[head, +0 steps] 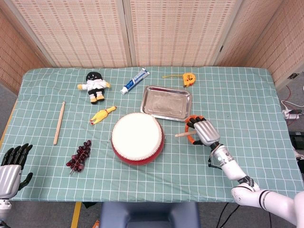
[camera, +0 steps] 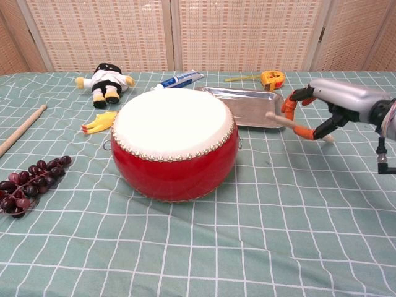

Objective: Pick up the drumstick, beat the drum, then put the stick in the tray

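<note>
The red drum (head: pixel 137 137) with a white skin stands mid-table, large in the chest view (camera: pixel 175 139). Behind it lies the steel tray (head: pixel 166 103) (camera: pixel 247 106). My right hand (head: pixel 202 130) (camera: pixel 334 99) grips a wooden drumstick (head: pixel 182 135) (camera: pixel 278 119), lifted off the cloth to the right of the drum, with the stick's tip pointing toward the drum. A second drumstick (head: pixel 59 122) (camera: pixel 21 130) lies at the far left. My left hand (head: pixel 12 164) hangs at the table's near left corner, fingers apart and holding nothing.
A plush doll (head: pixel 95 85), a toothpaste tube (head: pixel 135 80) and a yellow tape measure (head: pixel 189 78) lie along the back. A rubber chicken (head: pixel 102 115) and a bunch of grapes (head: pixel 80 156) sit left of the drum.
</note>
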